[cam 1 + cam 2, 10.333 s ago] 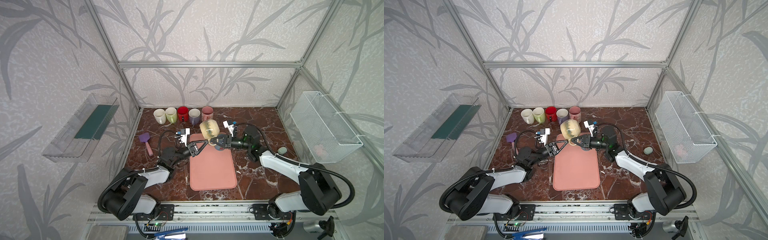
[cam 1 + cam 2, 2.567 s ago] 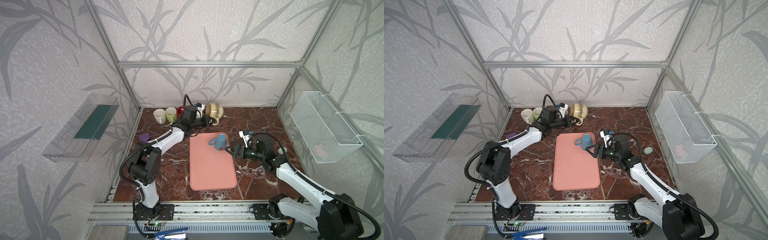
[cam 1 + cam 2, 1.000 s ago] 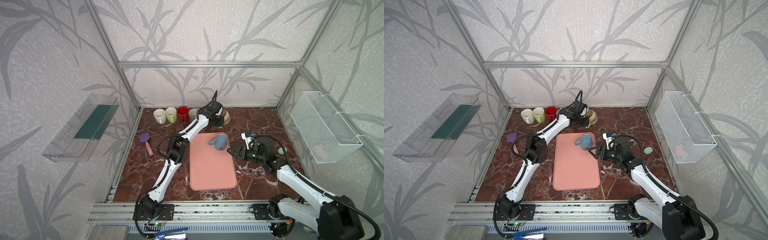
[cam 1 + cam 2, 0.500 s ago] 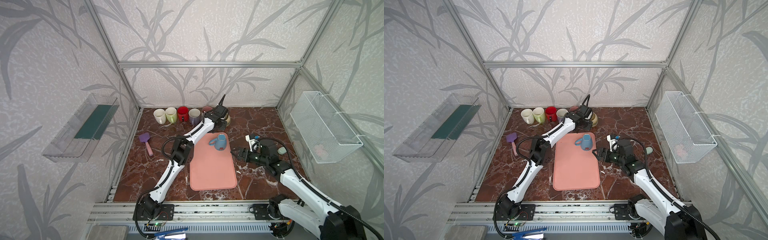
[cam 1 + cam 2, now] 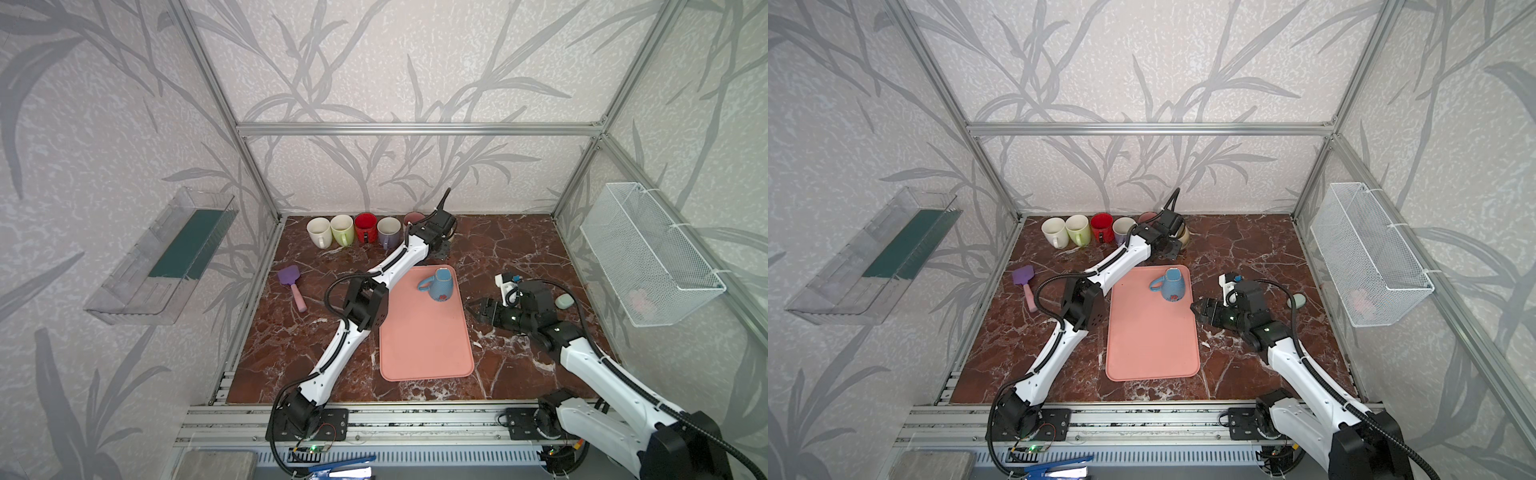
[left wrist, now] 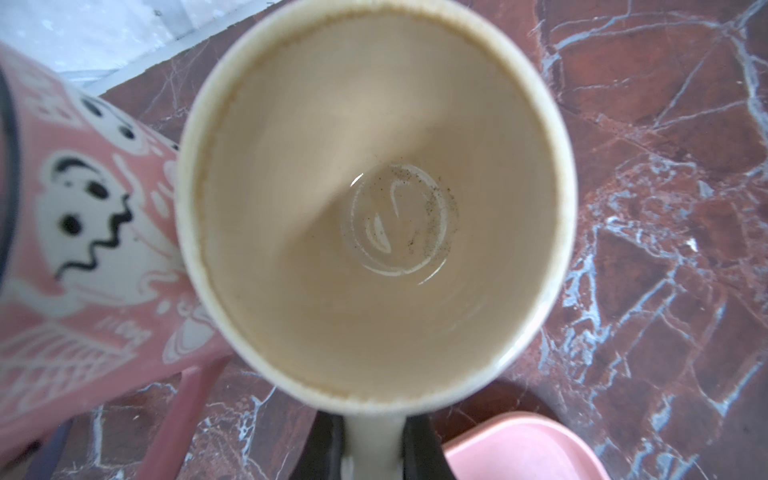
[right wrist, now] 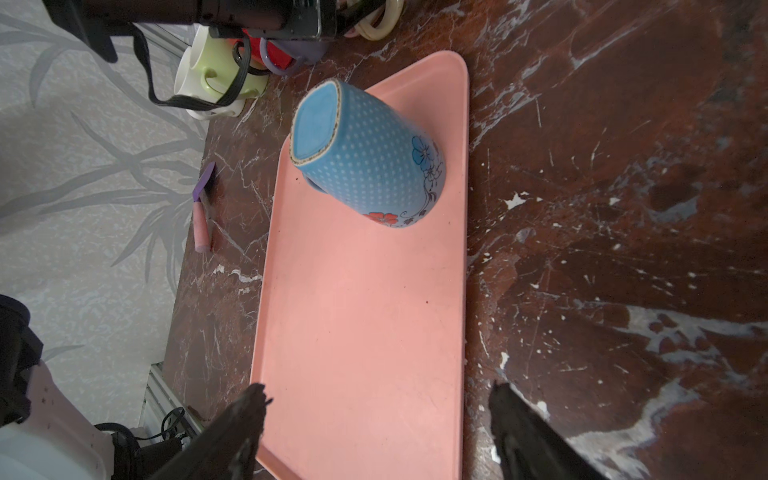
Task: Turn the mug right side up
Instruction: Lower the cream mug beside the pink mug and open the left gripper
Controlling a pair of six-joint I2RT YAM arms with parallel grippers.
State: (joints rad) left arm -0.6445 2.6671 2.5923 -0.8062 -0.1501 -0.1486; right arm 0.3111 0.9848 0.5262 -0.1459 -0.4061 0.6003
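The cream mug (image 6: 374, 208) is held by its handle in the left hand (image 6: 372, 446), which is shut tight on it. The mug is kept mouth up, so it looks already turned the right way. It is placed at the end of the row of mugs (image 5: 365, 227) at the back of the table (image 5: 503, 241), close beside the pink mug (image 6: 83, 228). Whether it is set down cannot be told.

The blue mug (image 7: 370, 153) is found bottom up at the far end of the pink tray (image 7: 353, 332), so it is not yet turned. The right hand (image 7: 378, 390) is held wide and empty by the tray's edge. It is pointed at the blue mug, likely to be ready for it.

A few seconds ago the cream mug was held high and tipped; now it is lowered and straight. The right hand has been pulled back a little from the blue mug.
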